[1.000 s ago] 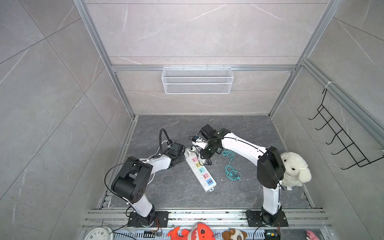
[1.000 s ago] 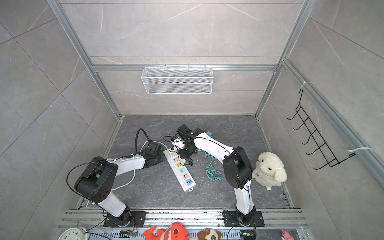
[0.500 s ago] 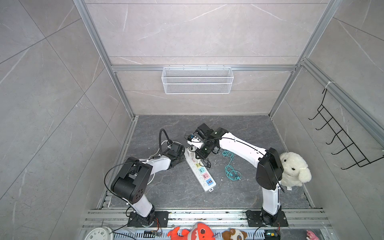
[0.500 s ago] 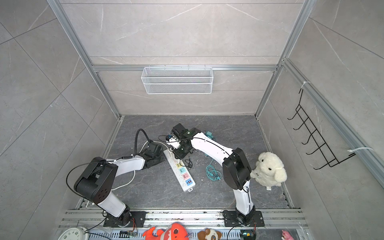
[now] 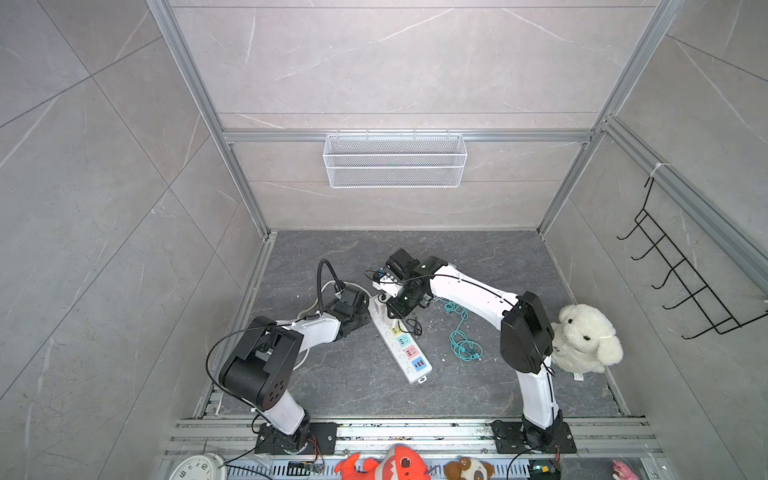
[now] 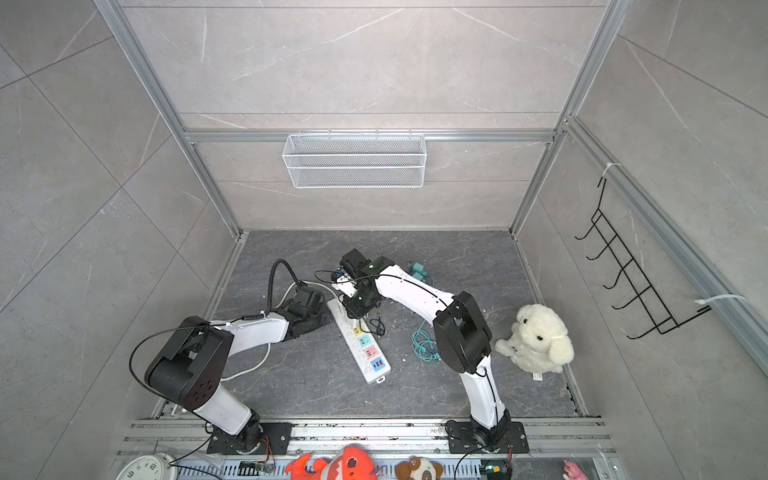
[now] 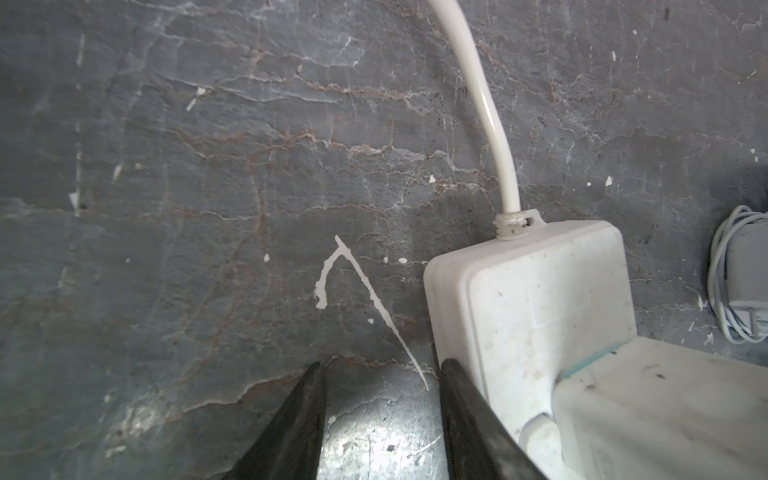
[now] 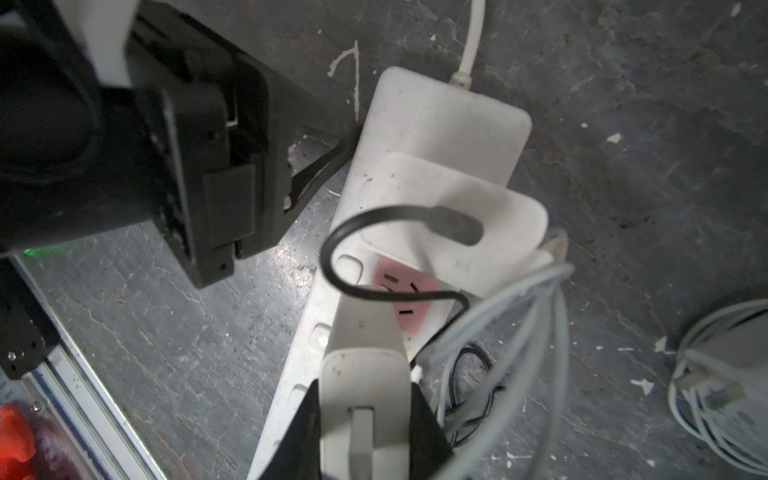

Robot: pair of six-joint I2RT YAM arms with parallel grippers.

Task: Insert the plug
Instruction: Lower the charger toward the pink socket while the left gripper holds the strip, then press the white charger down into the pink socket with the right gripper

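Note:
A white power strip (image 5: 400,341) (image 6: 360,344) lies slanted on the dark floor, with coloured sockets along it and a white cord at its far end. My right gripper (image 8: 365,390) is shut on a white plug (image 8: 360,365), held just above the strip (image 8: 440,120) by a pink socket (image 8: 409,291). A white adapter block (image 8: 453,208) with a black cable sits on the strip near its cord end. My left gripper (image 7: 382,370) is open on the floor, with one finger (image 7: 461,399) against the strip's side (image 7: 528,299). In both top views the two grippers (image 5: 365,309) (image 5: 392,305) meet at that end.
A teal cable (image 5: 461,336) lies right of the strip, and a white charger with a coiled cable (image 8: 727,399) is nearby. A white plush dog (image 5: 582,336) sits by the right arm. A wire basket (image 5: 395,160) hangs on the back wall. Toys line the front rail.
My right gripper has shifted slightly left with the plug, toward the strip's cord end. The left arm and the strip have stayed put.

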